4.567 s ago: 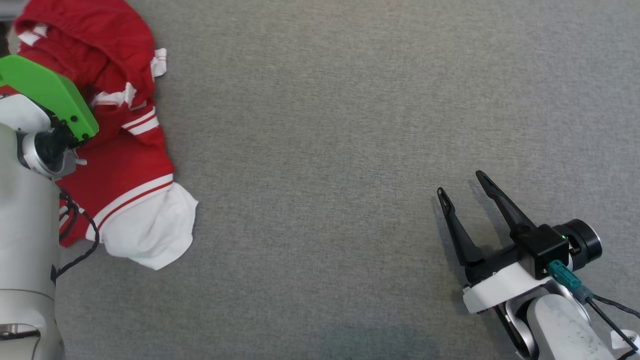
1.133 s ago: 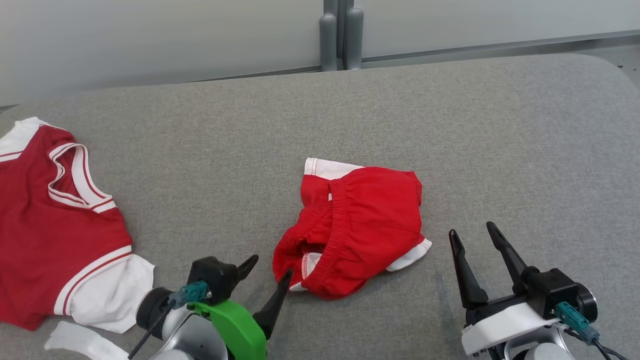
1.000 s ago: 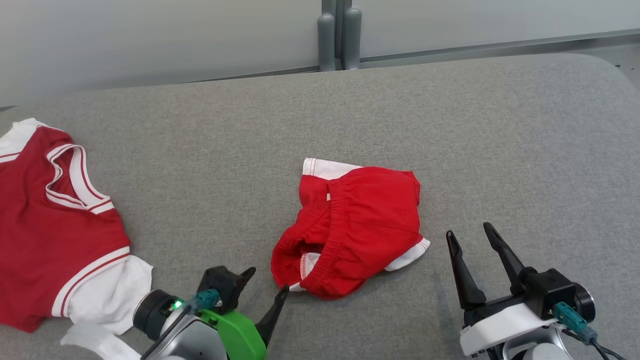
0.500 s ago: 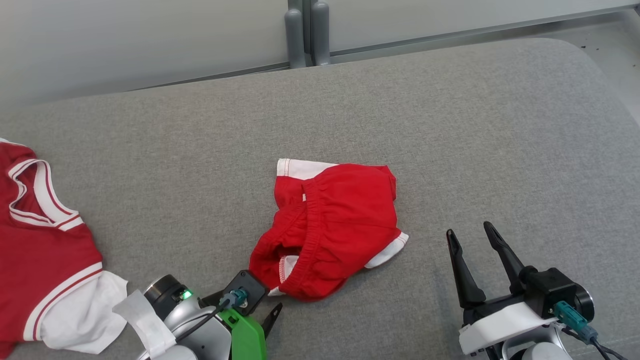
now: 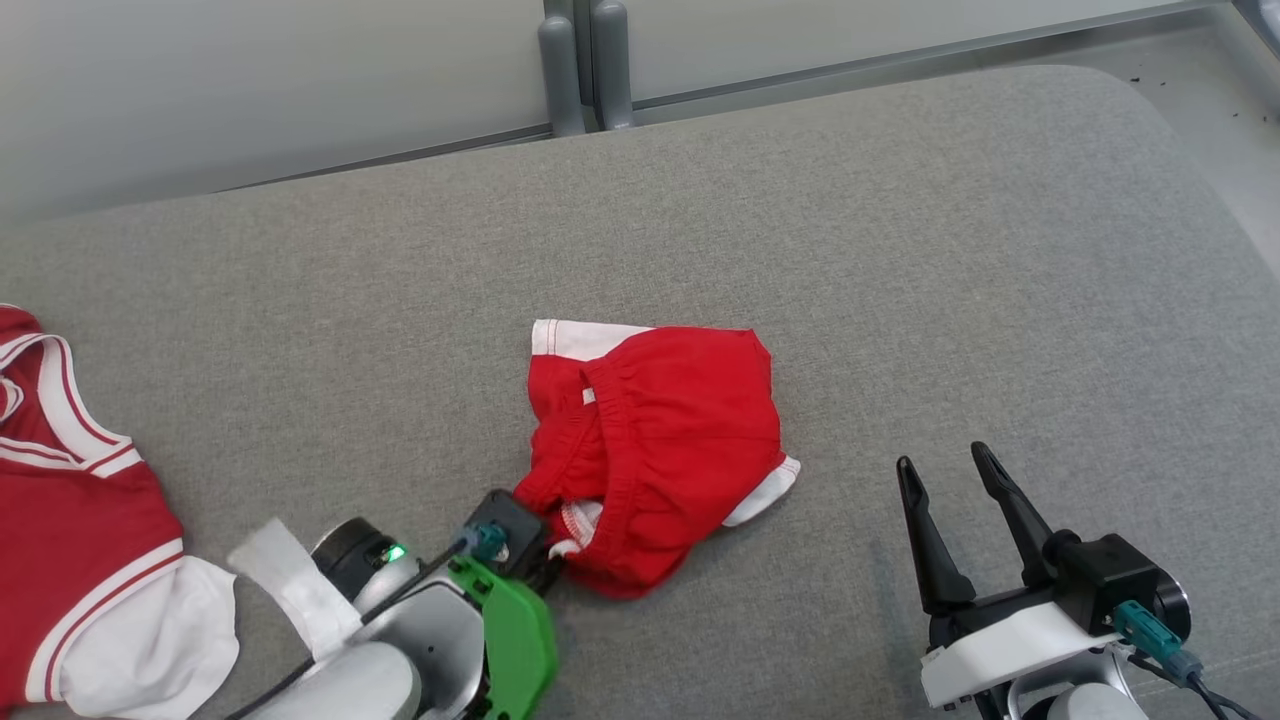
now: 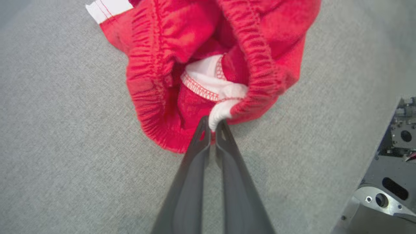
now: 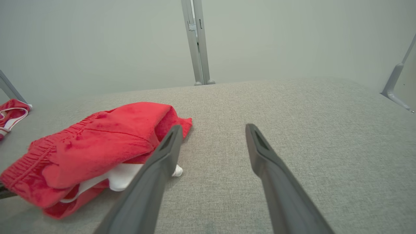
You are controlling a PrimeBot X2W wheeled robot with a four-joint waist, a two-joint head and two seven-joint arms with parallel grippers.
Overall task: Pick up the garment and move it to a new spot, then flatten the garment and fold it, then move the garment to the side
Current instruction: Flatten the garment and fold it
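The garment (image 5: pixel 660 450), crumpled red shorts with white trim and an elastic waistband, lies mid-surface on the grey padded table (image 5: pixel 900 250). My left gripper (image 5: pixel 553 572) is at the garment's near left edge. In the left wrist view the left gripper (image 6: pixel 211 126) is shut on a bunched bit of white hem and red waistband of the garment (image 6: pixel 201 48). My right gripper (image 5: pixel 942 458) stands open to the right of the garment, apart from it. In the right wrist view the right gripper (image 7: pixel 213 127) holds nothing, with the garment (image 7: pixel 97 139) beside its left finger.
A red and white jersey (image 5: pixel 70 540) lies at the table's left edge, also seen far left as the jersey (image 7: pixel 11 112). Two grey posts (image 5: pixel 585 60) and a pale wall stand behind the table. The table's rounded corner is at the far right.
My left gripper has reached the garment's near edge and shut on the hem. The head camera has turned, shifting everything left. My right gripper stays open in place.
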